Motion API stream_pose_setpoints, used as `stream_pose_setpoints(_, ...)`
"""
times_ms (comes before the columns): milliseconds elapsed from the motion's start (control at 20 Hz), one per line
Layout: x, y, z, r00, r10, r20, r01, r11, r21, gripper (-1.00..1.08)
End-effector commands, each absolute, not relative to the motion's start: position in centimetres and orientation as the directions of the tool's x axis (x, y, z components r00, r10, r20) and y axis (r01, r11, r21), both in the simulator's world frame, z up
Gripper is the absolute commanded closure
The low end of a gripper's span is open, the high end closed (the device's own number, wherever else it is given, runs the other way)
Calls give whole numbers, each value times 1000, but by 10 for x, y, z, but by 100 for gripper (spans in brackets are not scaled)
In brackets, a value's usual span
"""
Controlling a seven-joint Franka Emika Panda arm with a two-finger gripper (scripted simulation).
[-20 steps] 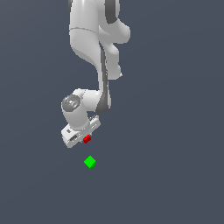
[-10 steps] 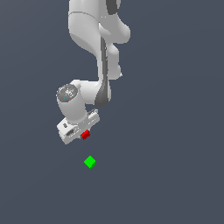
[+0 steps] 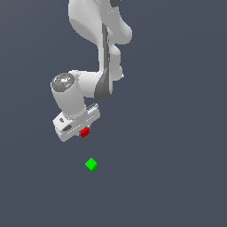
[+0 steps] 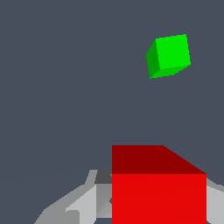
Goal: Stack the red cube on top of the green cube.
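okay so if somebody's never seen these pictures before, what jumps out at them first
The big white arm hanging into a plain dark grey scene, with a tiny red cube at its gripper. Just below it in the exterior view, apart from it, a green cube sits alone. In the wrist view the red cube fills the foreground, the green one beyond.

There are 1 red cube (image 3: 84, 131), 1 green cube (image 3: 91, 164), and 1 gripper (image 3: 79, 128).

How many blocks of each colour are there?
Red: 1, the red cube in the claw
Green: 1, the green cube sitting apart by itself
Total: 2 blocks
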State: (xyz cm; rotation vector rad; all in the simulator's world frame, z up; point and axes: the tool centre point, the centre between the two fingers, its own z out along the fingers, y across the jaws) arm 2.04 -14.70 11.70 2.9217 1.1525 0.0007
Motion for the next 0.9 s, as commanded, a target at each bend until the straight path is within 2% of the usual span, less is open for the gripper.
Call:
stream_pose_setpoints(0,20,-147,120,731,683,0,683,-731,0,108)
stream_pose_setpoints(400,28,-144,115,731,683,0,683,-731,1,108)
stream_pose_setpoints(850,60,-134,101,731,683,0,683,-731,1,108)
